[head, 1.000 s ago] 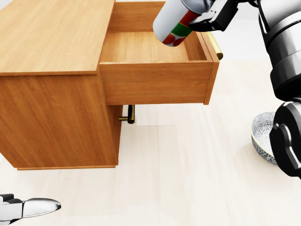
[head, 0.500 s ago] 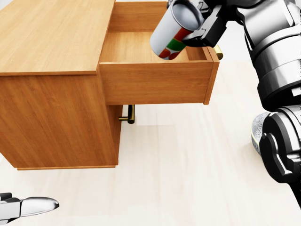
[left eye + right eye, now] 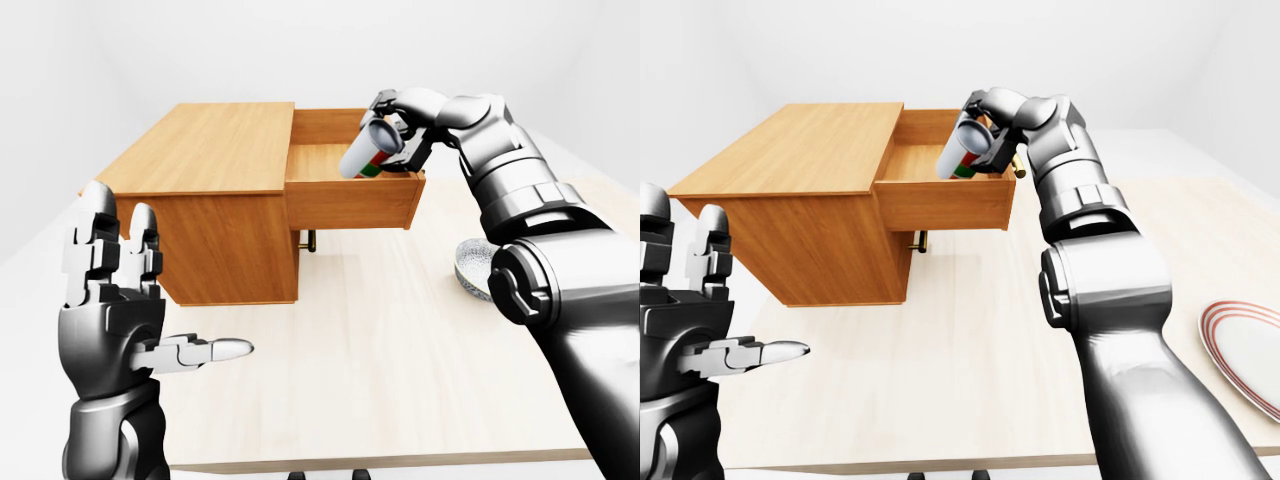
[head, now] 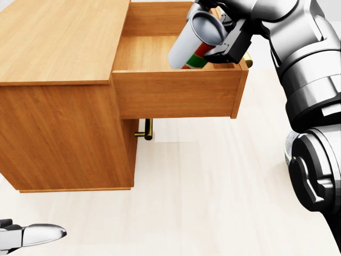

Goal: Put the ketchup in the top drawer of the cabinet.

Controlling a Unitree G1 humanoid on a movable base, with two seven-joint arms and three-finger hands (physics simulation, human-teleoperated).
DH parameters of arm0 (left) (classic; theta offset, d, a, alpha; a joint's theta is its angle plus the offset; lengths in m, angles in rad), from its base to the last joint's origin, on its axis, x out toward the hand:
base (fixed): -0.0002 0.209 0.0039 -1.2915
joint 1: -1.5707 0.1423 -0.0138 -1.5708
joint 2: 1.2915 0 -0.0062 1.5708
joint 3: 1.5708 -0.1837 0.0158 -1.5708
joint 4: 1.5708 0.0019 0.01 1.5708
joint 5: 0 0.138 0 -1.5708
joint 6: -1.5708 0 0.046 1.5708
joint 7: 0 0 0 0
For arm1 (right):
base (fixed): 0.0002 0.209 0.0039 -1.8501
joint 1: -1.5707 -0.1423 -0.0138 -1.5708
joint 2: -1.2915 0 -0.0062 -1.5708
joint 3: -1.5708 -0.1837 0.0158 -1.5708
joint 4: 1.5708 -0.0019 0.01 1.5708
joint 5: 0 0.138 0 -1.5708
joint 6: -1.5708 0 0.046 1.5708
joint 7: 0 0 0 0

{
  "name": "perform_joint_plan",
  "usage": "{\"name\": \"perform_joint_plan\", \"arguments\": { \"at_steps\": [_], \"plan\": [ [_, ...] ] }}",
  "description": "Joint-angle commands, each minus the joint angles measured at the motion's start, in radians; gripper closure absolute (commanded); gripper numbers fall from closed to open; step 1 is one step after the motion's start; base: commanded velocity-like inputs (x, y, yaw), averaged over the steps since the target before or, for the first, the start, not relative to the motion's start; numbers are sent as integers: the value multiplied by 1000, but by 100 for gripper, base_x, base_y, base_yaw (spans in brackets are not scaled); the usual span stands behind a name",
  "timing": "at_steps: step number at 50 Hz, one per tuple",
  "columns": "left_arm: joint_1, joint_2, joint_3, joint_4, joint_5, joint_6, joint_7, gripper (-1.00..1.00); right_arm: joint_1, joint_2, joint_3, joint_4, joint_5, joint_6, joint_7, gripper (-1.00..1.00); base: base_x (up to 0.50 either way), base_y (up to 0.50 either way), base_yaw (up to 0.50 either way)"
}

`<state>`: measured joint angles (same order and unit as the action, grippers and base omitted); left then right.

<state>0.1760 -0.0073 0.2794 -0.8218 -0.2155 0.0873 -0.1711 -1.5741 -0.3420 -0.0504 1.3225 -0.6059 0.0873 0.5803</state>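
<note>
- The table (image 3: 400,380), pale wood, carries everything and fills the lower part of both eye views.
- The cabinet (image 4: 58,48) stands toward the table's far left corner in the left-eye view, its flat top bare.
- The top drawer (image 4: 176,93) is pulled out to the right in the head view, its wooden floor showing; a brass handle (image 4: 246,57) runs along its right face.
- A lower drawer stays shut, with only its brass pull (image 4: 146,130) showing beneath the open one.
- The right hand (image 4: 226,40) reaches over the open drawer's right end, its fingers closed round the ketchup (image 4: 193,42).
- The ketchup, a white can with a red and green label, is tilted, its lower end dipping inside the drawer near the right end; I cannot tell whether it touches the drawer floor.
- The left hand (image 3: 120,300) is raised over the table's near left edge, holding nothing, fingers upright and apart, thumb pointing right.
- A plate (image 3: 1245,355) with red rim rings lies near the table's right edge.
- A patterned bowl (image 3: 474,266) sits on the table to the right of the cabinet, partly hidden by the right arm.
</note>
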Motion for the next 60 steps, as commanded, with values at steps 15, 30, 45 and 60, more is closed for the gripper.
{"name": "perform_joint_plan", "arguments": {
  "at_steps": [15,30,45,60],
  "plan": [
    [5,-3,-8,-3,7,0,-2,-100,-5,-4,-3,-10,-30,0,26,-100,0,0,0],
    [-3,0,1,5,1,0,-1,-100,-17,-7,-9,-11,-39,0,21,-100,0,0,0],
    [6,-1,-6,-9,2,0,1,-100,-194,-85,6,-46,-76,0,98,-100,0,0,0],
    [15,-8,-20,-9,16,0,-4,-100,-297,-157,12,-100,-129,0,118,-100,0,0,0]
  ]
}}
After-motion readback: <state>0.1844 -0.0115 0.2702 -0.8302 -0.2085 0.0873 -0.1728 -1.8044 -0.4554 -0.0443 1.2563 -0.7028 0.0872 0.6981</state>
